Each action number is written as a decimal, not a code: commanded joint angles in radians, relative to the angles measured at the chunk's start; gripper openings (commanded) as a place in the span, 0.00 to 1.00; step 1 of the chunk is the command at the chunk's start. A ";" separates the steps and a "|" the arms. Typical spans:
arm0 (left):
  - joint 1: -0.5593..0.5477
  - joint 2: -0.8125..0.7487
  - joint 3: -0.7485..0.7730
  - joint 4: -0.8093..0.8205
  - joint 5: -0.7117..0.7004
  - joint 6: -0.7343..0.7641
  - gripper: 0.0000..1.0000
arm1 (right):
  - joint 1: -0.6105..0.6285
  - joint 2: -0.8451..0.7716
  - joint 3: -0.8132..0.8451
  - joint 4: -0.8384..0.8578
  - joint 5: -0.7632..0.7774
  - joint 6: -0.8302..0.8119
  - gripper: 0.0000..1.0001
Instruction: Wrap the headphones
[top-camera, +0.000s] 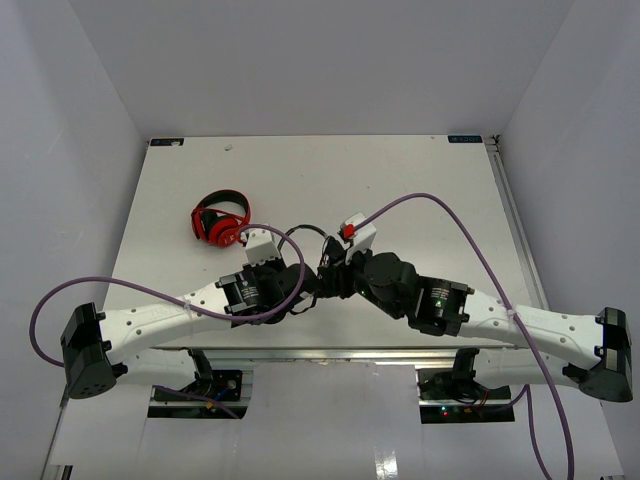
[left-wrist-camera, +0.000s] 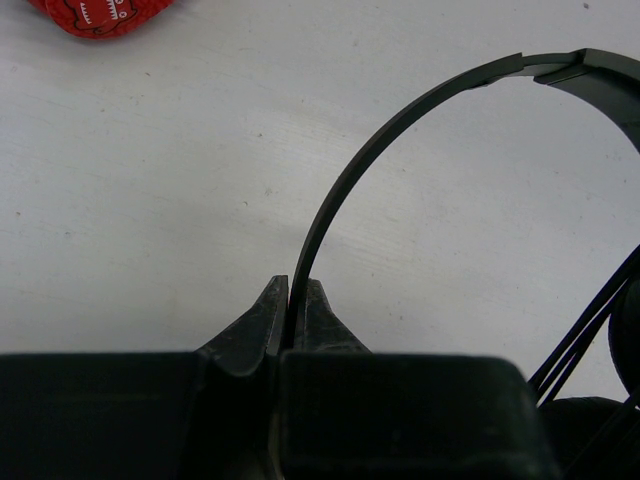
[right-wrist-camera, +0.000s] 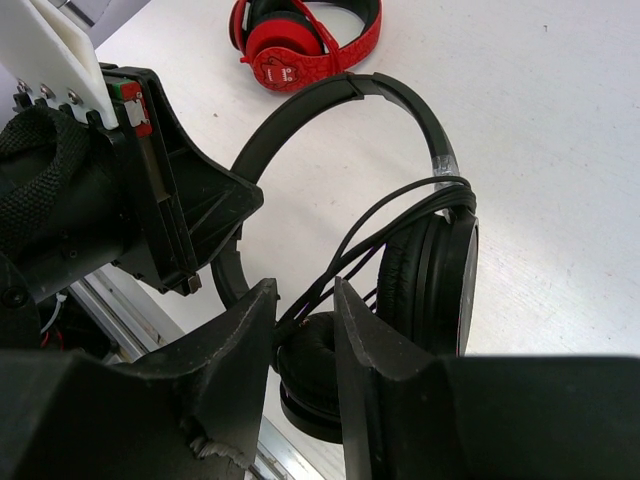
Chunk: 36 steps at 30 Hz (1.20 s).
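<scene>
The headphones (right-wrist-camera: 440, 270) are being held near the middle of the table (top-camera: 420, 160), toward its near edge. The left jaws are clamping fully shut on the headband (left-wrist-camera: 400, 110). The right jaws are standing partly open, with cable (right-wrist-camera: 400, 205) strands passing between them unclamped. Several turns are already lying around the headband's end. The remaining slack is not showing.

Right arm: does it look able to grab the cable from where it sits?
Probably yes: the cable strands pass between the open fingers of the right gripper, nothing blocks them, and the left gripper is clamped on the headband.
</scene>
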 joint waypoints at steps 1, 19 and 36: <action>0.004 -0.038 0.045 0.014 -0.035 -0.029 0.00 | 0.007 -0.022 -0.013 0.019 0.028 0.005 0.34; 0.004 -0.033 0.041 0.013 -0.040 -0.038 0.00 | 0.009 0.026 -0.027 0.075 0.032 0.002 0.27; 0.004 -0.027 0.060 -0.004 -0.053 -0.077 0.00 | 0.048 0.042 -0.054 0.113 0.055 0.021 0.08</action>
